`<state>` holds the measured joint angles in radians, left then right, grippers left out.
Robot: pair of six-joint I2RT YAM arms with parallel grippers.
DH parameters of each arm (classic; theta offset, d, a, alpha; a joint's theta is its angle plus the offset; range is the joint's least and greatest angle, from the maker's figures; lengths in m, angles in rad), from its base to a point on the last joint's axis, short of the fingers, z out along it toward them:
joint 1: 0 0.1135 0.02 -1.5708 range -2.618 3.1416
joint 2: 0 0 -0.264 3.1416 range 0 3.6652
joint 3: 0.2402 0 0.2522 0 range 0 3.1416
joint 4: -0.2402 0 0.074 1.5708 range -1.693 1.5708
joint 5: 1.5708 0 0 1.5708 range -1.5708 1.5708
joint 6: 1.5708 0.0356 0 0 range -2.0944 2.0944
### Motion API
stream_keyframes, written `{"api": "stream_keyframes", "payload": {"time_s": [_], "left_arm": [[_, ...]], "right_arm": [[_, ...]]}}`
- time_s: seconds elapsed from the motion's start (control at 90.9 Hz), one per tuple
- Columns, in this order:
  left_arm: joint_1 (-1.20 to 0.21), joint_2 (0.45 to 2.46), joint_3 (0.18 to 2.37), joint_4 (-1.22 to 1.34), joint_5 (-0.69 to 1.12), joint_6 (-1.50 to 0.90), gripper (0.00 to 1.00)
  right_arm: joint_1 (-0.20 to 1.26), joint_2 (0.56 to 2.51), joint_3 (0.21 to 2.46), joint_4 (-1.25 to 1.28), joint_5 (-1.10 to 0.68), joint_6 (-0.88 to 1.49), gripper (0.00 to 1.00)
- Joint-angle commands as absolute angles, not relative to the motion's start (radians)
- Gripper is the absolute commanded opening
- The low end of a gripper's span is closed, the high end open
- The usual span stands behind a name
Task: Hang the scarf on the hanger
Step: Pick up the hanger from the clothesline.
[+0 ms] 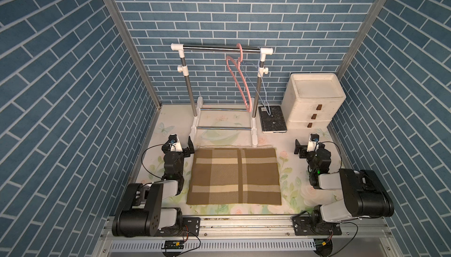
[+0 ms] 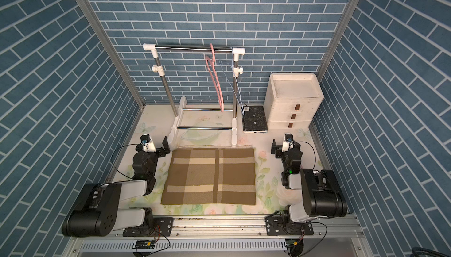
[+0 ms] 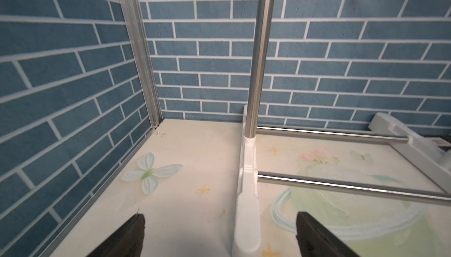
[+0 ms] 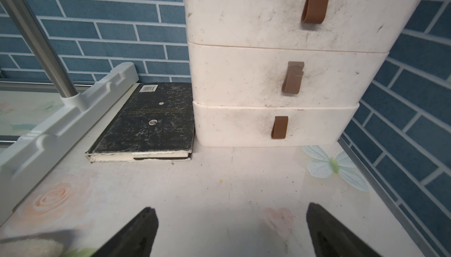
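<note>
A floral-printed tabletop (image 1: pixel 168 129) carries a folded brown plaid scarf (image 1: pixel 234 176), lying flat toward 6 o'clock. A white-footed clothes rack (image 1: pixel 254 133) stands at 12 o'clock. At 1 o'clock a black book (image 1: pixel 272 119) lies flat between the rack's foot and a white three-drawer unit (image 1: pixel 312 102) at 2 o'clock.
</note>
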<state>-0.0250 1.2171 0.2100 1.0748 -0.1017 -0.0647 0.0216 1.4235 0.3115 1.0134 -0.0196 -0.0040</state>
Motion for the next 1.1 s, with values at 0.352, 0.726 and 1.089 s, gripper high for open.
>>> {"api": "stream_keyframes", "payload": {"time_s": [0.352, 0.726, 1.089], "left_arm": [[-0.059, 0.901, 0.56, 0.375, 0.053, -0.528, 1.0], [-0.275, 0.987, 0.773, 0.168, -0.03, -0.565, 1.0], [-0.373, 1.07, 0.885, 0.079, -0.072, -0.59, 1.0]], "right_arm": [[0.061, 1.001, 0.601, 0.311, -0.07, 0.243, 0.99], [0.372, 1.06, 1.03, 0.01, -0.035, 0.268, 0.95], [0.614, 1.416, 1.493, -0.071, 0.006, 0.283, 0.9]]}}
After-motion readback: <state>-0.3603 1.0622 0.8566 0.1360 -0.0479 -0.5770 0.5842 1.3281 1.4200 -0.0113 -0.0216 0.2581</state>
